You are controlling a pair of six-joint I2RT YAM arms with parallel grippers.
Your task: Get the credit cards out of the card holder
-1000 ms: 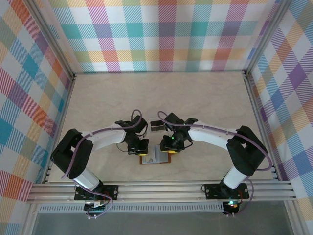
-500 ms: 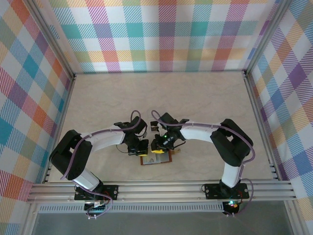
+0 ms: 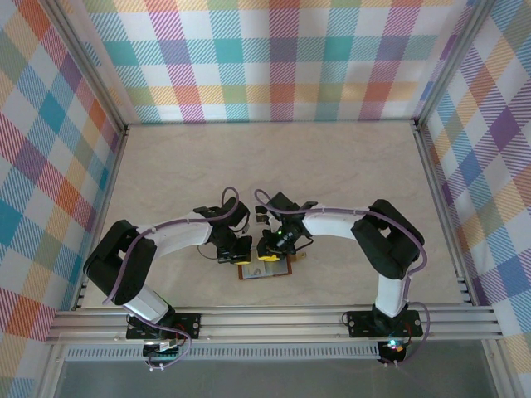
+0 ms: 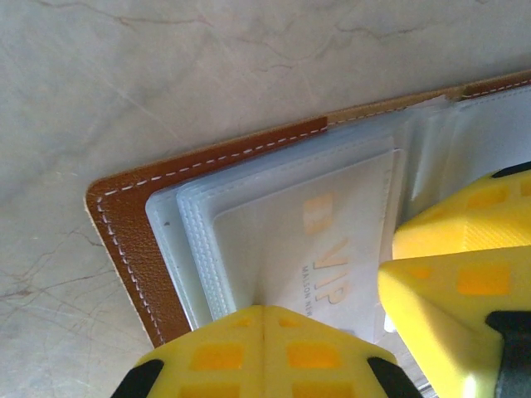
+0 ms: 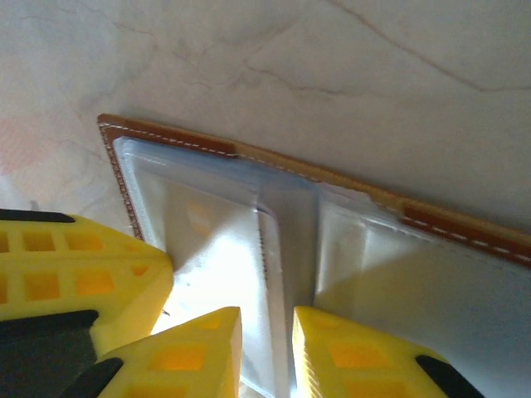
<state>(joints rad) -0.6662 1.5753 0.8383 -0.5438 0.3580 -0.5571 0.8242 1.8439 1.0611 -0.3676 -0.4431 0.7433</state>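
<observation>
The left claw (image 4: 261, 319) has its fingers closed flat together on nothing, tips pressed onto the pockets (image 4: 191, 240) of the wallet (image 4: 124, 240). The wallet lies open on the table (image 3: 332, 166), at 6 o'clock from the table's middle. A pale card (image 4: 332, 249) lettered VIP sits in the top pocket. It looks thin, stiff, light and slick, while the frosted pockets look soft and likely to cling. The best hold is probably a pinch on a short edge at the pocket mouth, with the light wallet pinned down. At 3 o'clock from the left claw, the right claw (image 5: 267, 332) stands slightly parted astride a pale ridge (image 5: 270, 249). Whether that is a card edge or a pocket seam, and whether it is gripped, I cannot tell. The pocket mouths sit under the claws, and how many cards are inside is unclear.
</observation>
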